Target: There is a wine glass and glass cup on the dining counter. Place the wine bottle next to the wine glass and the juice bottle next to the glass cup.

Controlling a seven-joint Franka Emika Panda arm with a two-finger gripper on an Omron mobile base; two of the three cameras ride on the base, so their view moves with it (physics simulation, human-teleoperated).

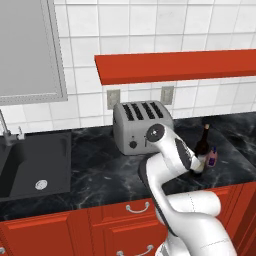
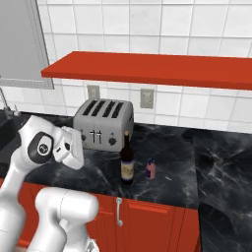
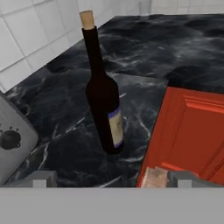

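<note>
Two bottles upright on counter (image 2: 167, 189): wine bottle (image 2: 127, 162) neck up, juice bottle (image 2: 150, 169) beside; hand (image 3: 109, 178) wide, empty.

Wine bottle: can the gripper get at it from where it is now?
Probably yes. The wine bottle stands upright on the counter ahead of the open gripper, nothing between them. The juice bottle stands apart at its side.
</note>
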